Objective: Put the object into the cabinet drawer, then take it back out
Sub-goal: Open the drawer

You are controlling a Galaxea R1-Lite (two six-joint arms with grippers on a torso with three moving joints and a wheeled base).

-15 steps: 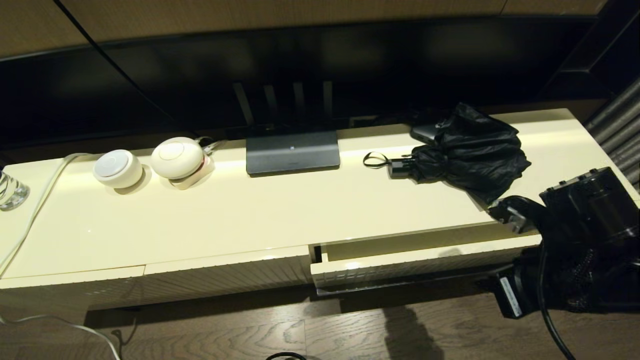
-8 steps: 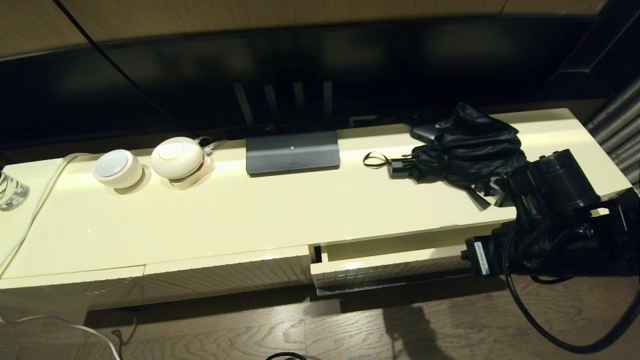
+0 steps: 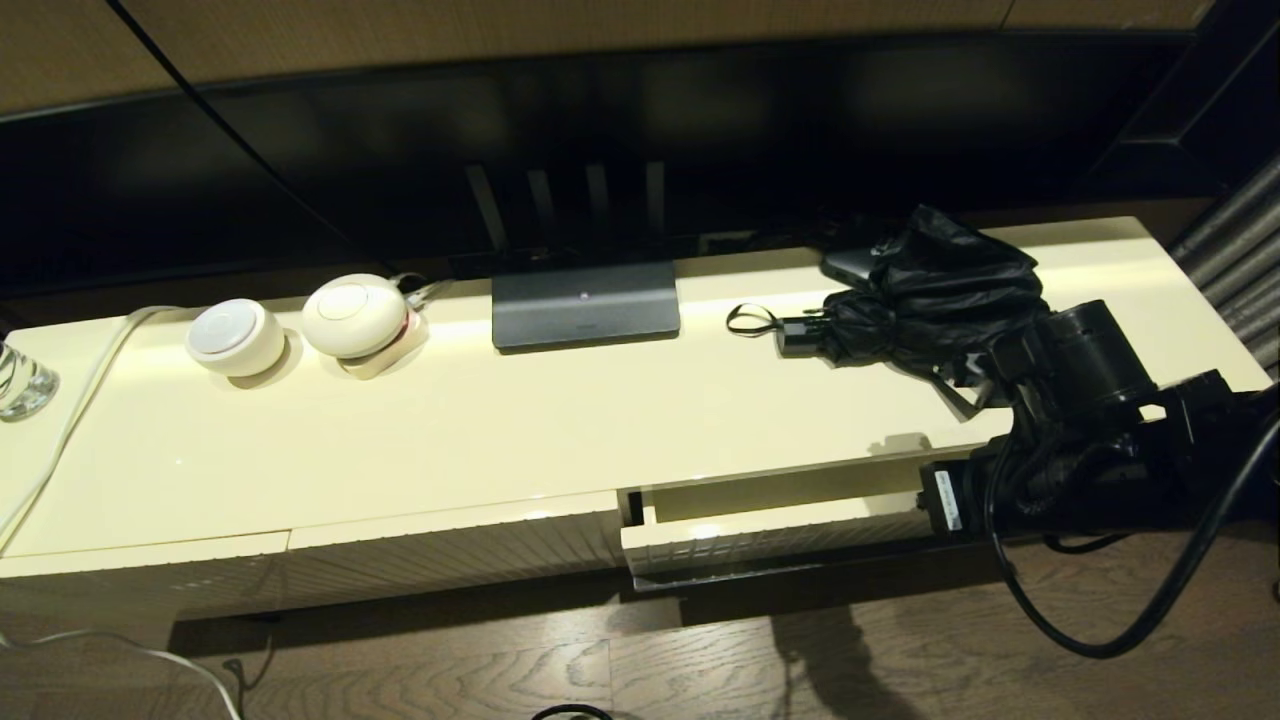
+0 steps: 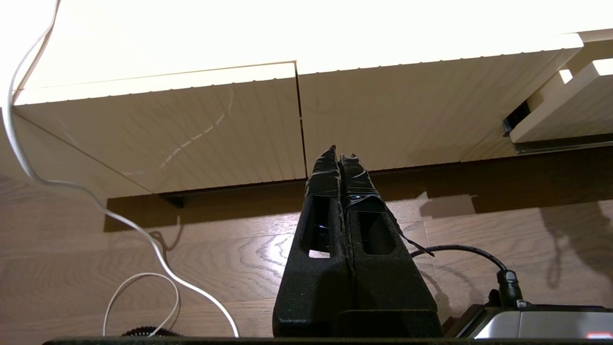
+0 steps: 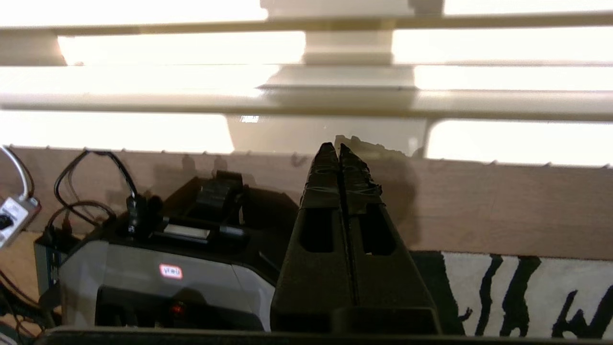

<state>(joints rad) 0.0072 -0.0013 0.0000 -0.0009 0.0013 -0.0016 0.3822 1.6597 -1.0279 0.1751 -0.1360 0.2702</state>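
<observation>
Right gripper (image 5: pixel 339 151) closed; drawer (image 3: pixel 770 520) ajar, umbrella (image 3: pixel 930 300) outside.

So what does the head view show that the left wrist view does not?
Only the head view shows the cabinet top with the umbrella lying on it, two white round devices, a glass, and the right arm beside the umbrella.

Only the left wrist view shows the left claw, shut, held high in front of the cabinet and pointing at the closed ribbed panels.

Both show the drawer pulled slightly open, the ribbed panels next to it, and the wooden floor.
</observation>
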